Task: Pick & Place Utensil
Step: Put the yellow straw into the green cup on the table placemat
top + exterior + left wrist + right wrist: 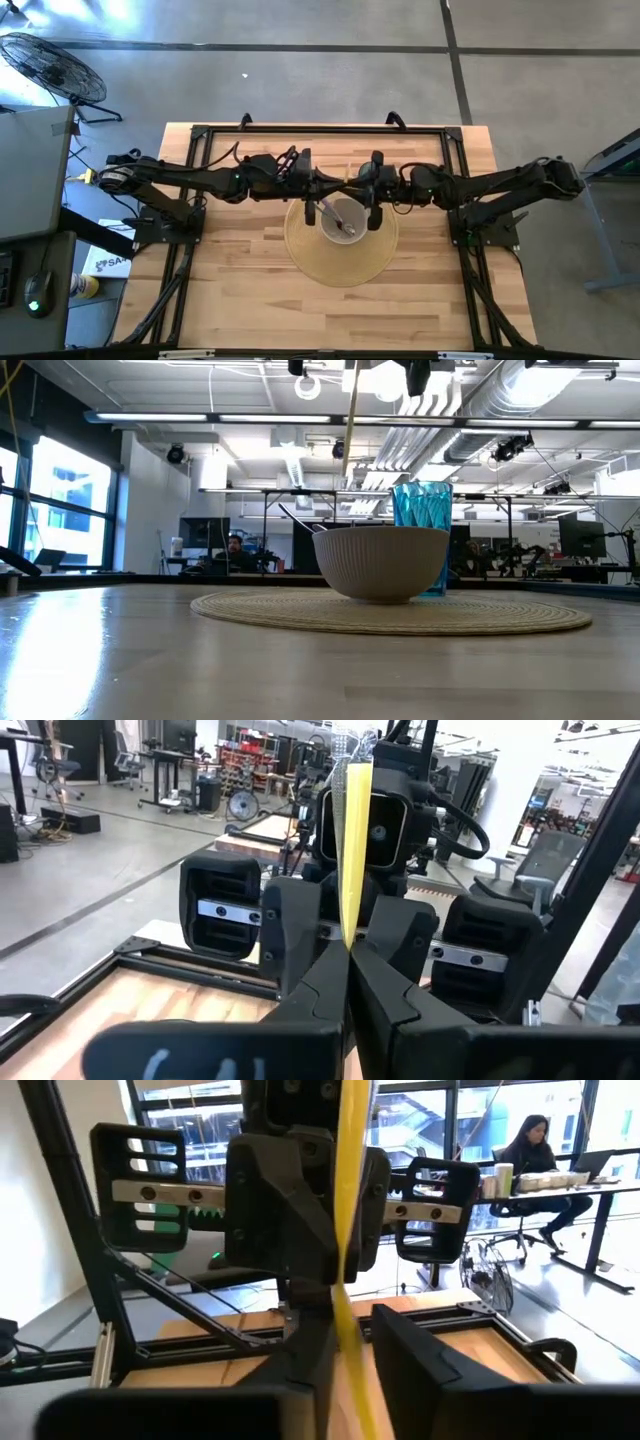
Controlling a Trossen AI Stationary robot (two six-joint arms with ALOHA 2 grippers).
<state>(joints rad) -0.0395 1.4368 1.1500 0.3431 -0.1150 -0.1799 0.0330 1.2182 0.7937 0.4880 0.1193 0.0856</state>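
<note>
A long, thin yellow utensil (pixel 348 420) hangs upright over the middle of the table, with its lower end above a white ribbed bowl (pixel 381 563). The bowl stands on a round woven mat (pixel 340 262). My left gripper (pixel 348 955) reaches in level from the table's left and is shut on the utensil. My right gripper (pixel 350 1320) faces it from the right, level and right at the utensil (pixel 345 1230). Whether it touches the utensil does not show. A pale utensil handle (pixel 296 518) sticks out of the bowl over its rim. My left gripper pinches the yellow utensil's shaft (pixel 347 932) between its two fingers. They come in level from the table's left and lie across the shaft. The utensil stands upright, lifted clear, with part above the fingers and the rest hanging below toward the bowl.
A clear blue ribbed cup (pixel 422 510) stands right behind the bowl. A black frame (pixel 320 131) borders the wooden table's far half, and both arm bases (pixel 160 225) sit on it. In the room beyond, a person sits at a desk (pixel 540 1155).
</note>
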